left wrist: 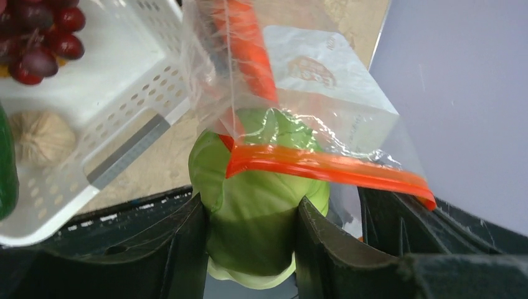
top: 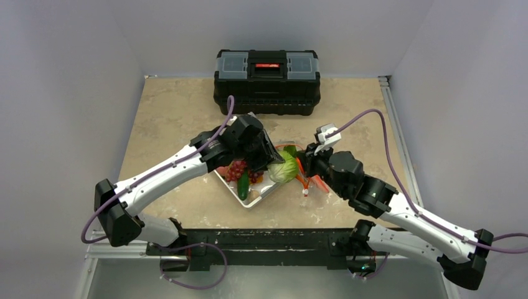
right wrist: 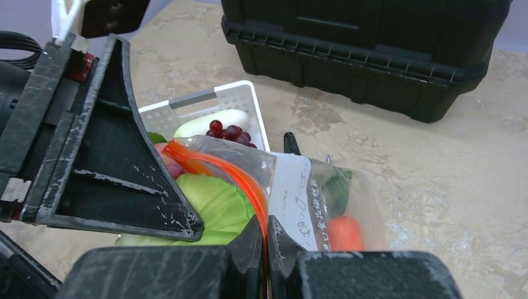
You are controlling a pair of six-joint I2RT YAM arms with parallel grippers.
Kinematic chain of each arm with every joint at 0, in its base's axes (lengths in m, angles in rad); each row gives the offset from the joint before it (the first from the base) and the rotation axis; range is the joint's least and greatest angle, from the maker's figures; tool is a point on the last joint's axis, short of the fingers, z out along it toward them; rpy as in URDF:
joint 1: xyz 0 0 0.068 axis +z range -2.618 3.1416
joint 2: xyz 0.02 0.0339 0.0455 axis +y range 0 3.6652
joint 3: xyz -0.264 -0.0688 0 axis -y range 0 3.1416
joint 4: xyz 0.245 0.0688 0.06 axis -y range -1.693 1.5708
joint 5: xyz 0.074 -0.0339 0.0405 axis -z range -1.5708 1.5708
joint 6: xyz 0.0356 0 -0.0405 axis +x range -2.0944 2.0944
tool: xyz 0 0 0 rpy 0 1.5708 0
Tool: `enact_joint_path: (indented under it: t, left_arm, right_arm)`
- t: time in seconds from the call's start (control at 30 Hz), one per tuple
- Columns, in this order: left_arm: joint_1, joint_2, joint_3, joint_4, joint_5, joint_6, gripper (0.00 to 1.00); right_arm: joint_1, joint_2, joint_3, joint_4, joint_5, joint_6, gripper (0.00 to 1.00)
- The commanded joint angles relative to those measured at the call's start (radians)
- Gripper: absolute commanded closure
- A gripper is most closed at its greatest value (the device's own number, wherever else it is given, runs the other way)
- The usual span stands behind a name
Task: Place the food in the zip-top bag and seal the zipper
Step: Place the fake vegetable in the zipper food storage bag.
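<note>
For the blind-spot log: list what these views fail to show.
Top view: clear crinkly zip-top bag mostly hidden under the right gripper.
Left wrist view: green toy cucumber cut off by the left edge.
Right wrist view: white slotted basket partly hidden behind the left gripper.
All views: how far the pale green cabbage sits inside the bag is unclear.

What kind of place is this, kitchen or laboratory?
Probably a robot laboratory cell: plain walls enclose a small table, the left arm and right arm are mounted at its near edge.
</note>
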Motion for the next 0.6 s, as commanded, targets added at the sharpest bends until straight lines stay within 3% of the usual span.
enact_joint_path:
  t: [0.0, 0.13, 0.3, 0.37, 0.47, 0.57]
  left_arm:
    - [-0.006, 0.025, 0.141, -0.181, -0.006, -0.233, 1.0]
    - [0.007, 0.002, 0.1, -0.073, 0.072, -0.361, 1.0]
    - [0.059, 0.057, 0.166, -0.186, 0.107, -0.483, 1.0]
    - [0.069, 0.05, 0.135, -0.125, 0.129, -0.529, 1.0]
    - [0.061, -0.025, 0.007, 0.088, 0.104, -0.604, 1.0]
    - [0.056, -0.081, -0.009, 0.055, -0.008, -0.616, 1.0]
  right_arm:
    - [0.006, 0.009, 0.015, 0.071, -0.039, -0.046, 1.0]
    - [0.007, 0.008, 0.011, 0.063, -0.058, -0.056, 1.0]
    - [0.012, -0.036, -0.014, 0.086, -0.175, -0.068, 1.0]
    - [0.013, -0.037, -0.013, 0.066, -0.175, -0.065, 1.0]
    - [0.013, -0.032, -0.012, 0.036, -0.166, -0.06, 1.0]
    - [0.013, -0.033, -0.012, 0.034, -0.157, -0.045, 1.0]
